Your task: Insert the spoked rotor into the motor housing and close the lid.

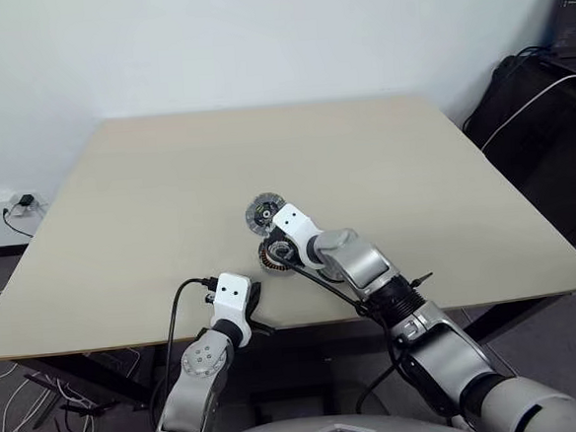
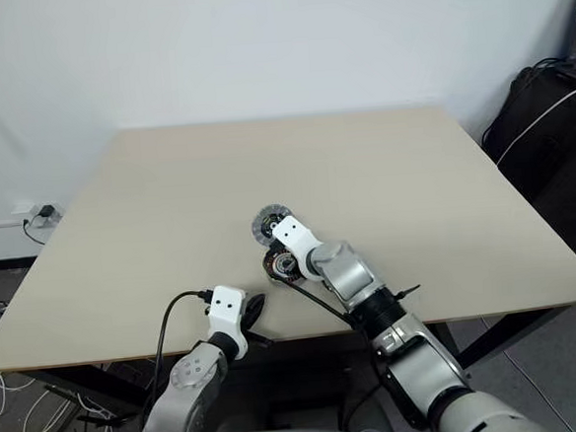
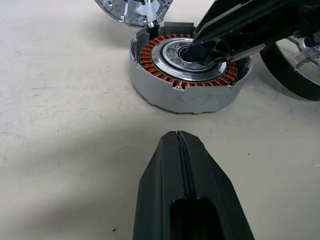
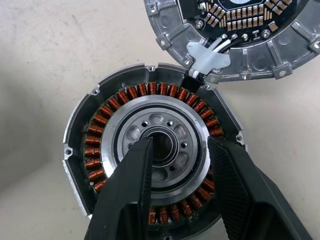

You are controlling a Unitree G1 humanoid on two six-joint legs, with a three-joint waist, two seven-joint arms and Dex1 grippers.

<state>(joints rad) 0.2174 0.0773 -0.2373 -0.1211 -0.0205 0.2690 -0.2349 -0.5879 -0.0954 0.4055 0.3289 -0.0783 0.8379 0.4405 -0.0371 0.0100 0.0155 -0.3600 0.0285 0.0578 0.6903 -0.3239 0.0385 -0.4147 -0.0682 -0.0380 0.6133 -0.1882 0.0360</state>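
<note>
Right gripper hangs nose-down over the motor housing, its two black fingers parted partway and set over the pale centre ring, inside the circle of copper windings. Whether the tips press on the metal or only hover I cannot tell, and nothing is clamped between them. Just beyond the gripper, touching the housing's far edge and joined to it by short white wires, the lid lies open with its inner face up. To that gripper's right, just beside the housing, sits the spoked rotor, dark rim and thin spokes showing. Left gripper rests low on the table, short of the housing on the near side, its fingers pressed together with only a seam between them, holding nothing.
</note>
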